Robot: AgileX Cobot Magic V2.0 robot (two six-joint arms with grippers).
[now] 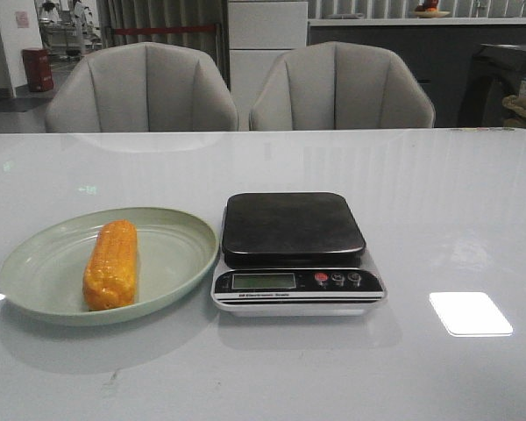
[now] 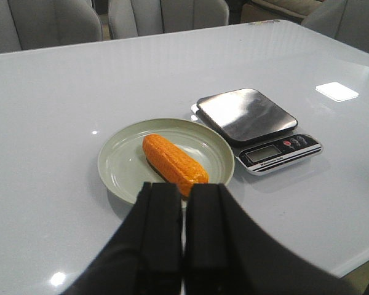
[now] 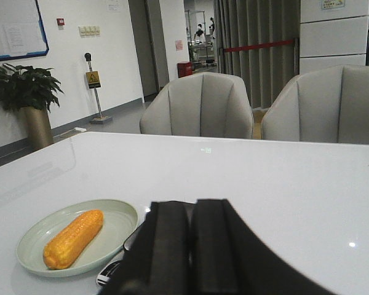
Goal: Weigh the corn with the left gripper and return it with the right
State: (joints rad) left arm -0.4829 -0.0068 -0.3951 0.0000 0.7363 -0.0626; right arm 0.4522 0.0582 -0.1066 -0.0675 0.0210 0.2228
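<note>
the corn [image 1: 111, 265] lies on its side in a pale green plate [image 1: 35, 263] on a glossy white table [image 1: 438, 202], its length running away from the robot, just left of centre in the dish. a kitchen scale [image 1: 294, 253] sits just beside the plate on its right, its dark platform bare, the display and three buttons facing the robot; the screen is too small to read. neither arm shows in the front view.

from the left wrist, the left gripper [image 2: 183, 230] hangs above the near rim of the plate, its two black fingers [image 2: 160, 227] pressed together with only a thin seam between them and nothing held; the near end of the cob lies just past the fingertips. from the right wrist, the right gripper [image 3: 189, 246] is likewise closed and empty, over the scale side of the table, the plate and corn off to one side. two grey chairs [image 1: 145, 88] stand behind the table.
</note>
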